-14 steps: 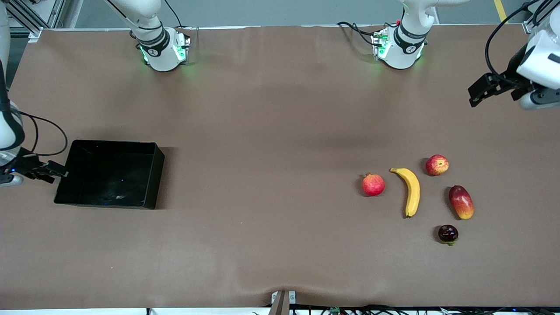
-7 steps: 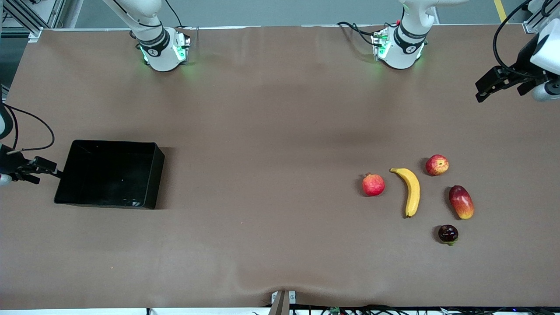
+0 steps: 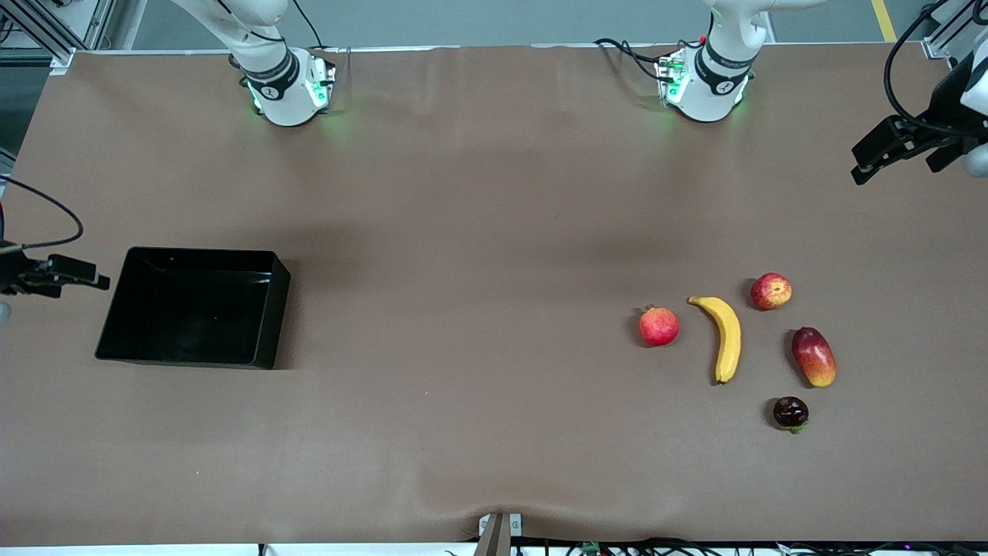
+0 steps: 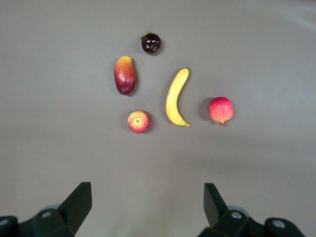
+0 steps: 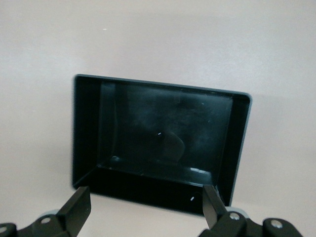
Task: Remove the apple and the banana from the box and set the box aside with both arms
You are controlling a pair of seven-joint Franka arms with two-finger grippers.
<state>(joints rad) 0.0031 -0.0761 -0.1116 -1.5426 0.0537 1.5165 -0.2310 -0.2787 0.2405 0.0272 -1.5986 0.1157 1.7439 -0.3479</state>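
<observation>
The yellow banana [image 3: 726, 337] and the small red-and-yellow apple [image 3: 771, 291] lie on the brown table toward the left arm's end; both show in the left wrist view, banana [image 4: 176, 96] and apple [image 4: 138, 121]. The black box [image 3: 193, 306] sits empty toward the right arm's end and shows in the right wrist view [image 5: 158, 143]. My left gripper [image 3: 868, 158] is open and empty, up in the air over bare table at the left arm's end [image 4: 147, 203]. My right gripper [image 3: 81, 274] is open and empty high in the air, well above and off the box's end wall [image 5: 146, 206].
A red pomegranate [image 3: 658, 326], an oval red-orange mango [image 3: 813, 356] and a small dark round fruit [image 3: 790, 412] lie around the banana. The two arm bases [image 3: 289, 86] [image 3: 702, 85] stand along the table's edge farthest from the front camera.
My right gripper has drawn away from the box's end wall and risen. My left gripper has moved outward toward the table's end. The box and fruits have not moved.
</observation>
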